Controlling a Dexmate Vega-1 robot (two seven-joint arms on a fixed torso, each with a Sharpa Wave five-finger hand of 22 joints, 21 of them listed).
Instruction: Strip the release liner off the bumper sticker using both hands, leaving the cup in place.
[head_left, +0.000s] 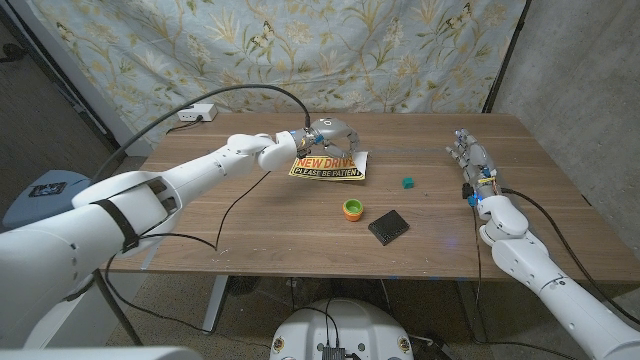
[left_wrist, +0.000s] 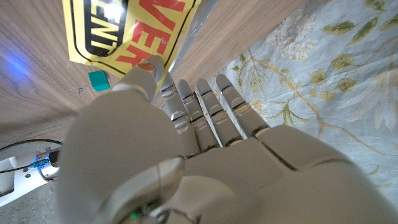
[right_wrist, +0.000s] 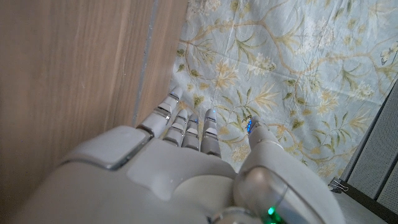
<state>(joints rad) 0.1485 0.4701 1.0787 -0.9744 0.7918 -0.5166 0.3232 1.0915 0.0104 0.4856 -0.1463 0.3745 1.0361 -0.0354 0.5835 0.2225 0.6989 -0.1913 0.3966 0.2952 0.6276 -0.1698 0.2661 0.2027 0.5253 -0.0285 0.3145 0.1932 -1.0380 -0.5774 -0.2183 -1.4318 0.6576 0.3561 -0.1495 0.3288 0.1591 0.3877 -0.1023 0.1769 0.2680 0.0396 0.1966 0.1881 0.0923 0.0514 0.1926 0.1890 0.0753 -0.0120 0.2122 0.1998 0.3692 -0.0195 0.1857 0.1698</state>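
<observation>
Sticker (head_left: 328, 166), yellow with black and red lettering, is held up off the table in my left hand, near the far edge of the wooden table (head_left: 250, 235), a little left of its middle. I am holding the sticker by its far edge with my left hand (head_left: 322, 136), and the hand is sitting right over that edge. In the left wrist view the thumb (left_wrist: 144, 76) is touching the sticker (left_wrist: 124, 31), with the other fingers stretched straight out beside it toward the table's rim.

I am holding my right hand (head_left: 473, 160) near the table's right edge, well apart from the sticker, fingers extended and close together, grasping nothing. In the right wrist view the fingers (right_wrist: 186, 127) are pointing out past the table's edge toward the floral curtain (right_wrist: 286, 74).

Between the two hands, toward the table's middle, a small orange and green cup (head_left: 352, 209) is standing, with a black square pad (head_left: 388, 227) just beside it and a small teal piece (head_left: 407, 183) farther toward the far edge.
</observation>
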